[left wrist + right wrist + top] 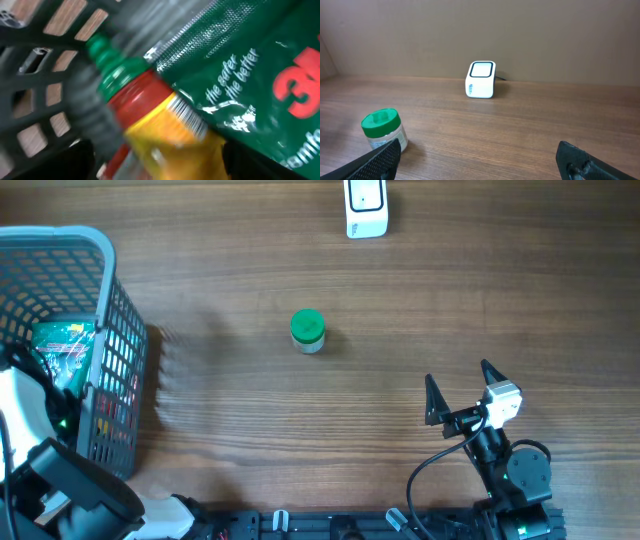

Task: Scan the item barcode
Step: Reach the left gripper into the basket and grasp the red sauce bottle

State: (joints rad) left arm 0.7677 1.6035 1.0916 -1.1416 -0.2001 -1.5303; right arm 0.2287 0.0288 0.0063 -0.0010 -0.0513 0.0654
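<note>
Jar (307, 330) stands centre, scanner (366, 208) behind it, basket (120, 360) holding packet (65, 345) at left.

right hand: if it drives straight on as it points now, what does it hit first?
Probably the white barcode scanner. It sits nearly dead ahead of the open right hand, with only bare table between. The green-lidded jar stands left of that line and looks clear, though depth is hard to judge.

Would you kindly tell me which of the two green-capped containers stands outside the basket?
The small jar with the green lid, upright on the wooden table. The other, a red-and-yellow bottle, lies inside the grey basket next to a green packet.
</note>
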